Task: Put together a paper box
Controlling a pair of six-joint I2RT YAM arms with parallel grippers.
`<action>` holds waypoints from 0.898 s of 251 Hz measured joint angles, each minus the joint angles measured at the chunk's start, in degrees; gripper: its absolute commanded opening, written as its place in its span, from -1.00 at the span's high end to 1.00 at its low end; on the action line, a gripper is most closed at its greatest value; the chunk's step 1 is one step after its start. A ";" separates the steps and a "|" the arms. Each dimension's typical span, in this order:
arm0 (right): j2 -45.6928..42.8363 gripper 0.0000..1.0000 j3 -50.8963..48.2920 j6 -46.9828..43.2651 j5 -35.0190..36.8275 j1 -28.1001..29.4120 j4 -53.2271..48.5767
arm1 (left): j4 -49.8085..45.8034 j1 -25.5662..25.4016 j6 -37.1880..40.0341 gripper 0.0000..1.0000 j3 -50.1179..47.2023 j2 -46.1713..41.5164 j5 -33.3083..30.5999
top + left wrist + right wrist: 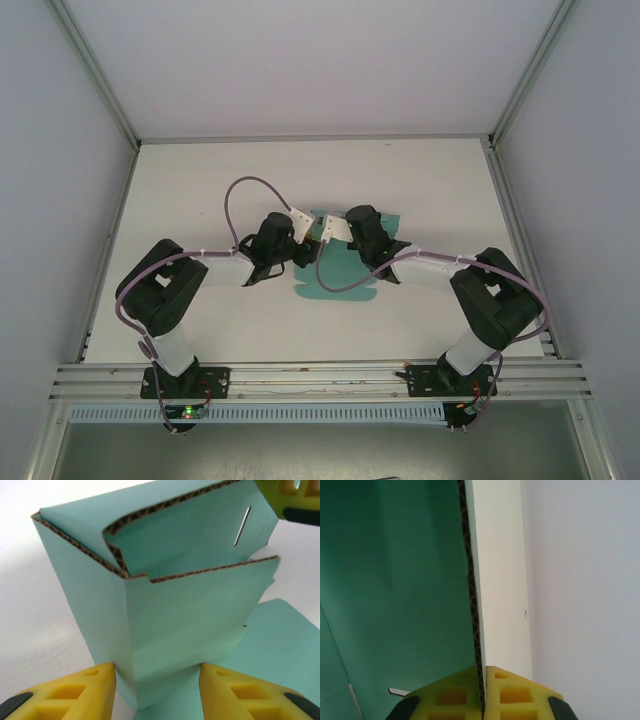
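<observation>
While the right gripper pinches a raised panel, we call the paper box partly built.
Box sits mid-table between both arms. From the left wrist we see one corner of the box folded up, with walls standing and a slotted panel raised behind. At least one flap lies flat on the table, and more flat card shows in the top view. Right gripper is clamped on the card edge, pads tight on either side of it. Left gripper straddles the folded corner with jaws apart. We cannot tell whether it presses the card or has let go. Our read on what's left: raise the remaining walls, tuck tabs into the slot, square it up.
</observation>
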 measured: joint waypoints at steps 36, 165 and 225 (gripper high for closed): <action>0.00 1.00 0.00 1.95 0.87 1.49 -0.07 | -0.61 0.50 -1.14 -0.27 0.87 1.18 -1.77; -0.66 1.00 1.07 6.71 3.65 2.93 -4.28 | 2.54 0.50 -4.55 0.21 5.99 8.04 -8.70; -0.66 1.00 2.05 7.13 3.72 2.86 -5.20 | 6.10 0.50 -4.44 0.56 0.24 3.89 -9.07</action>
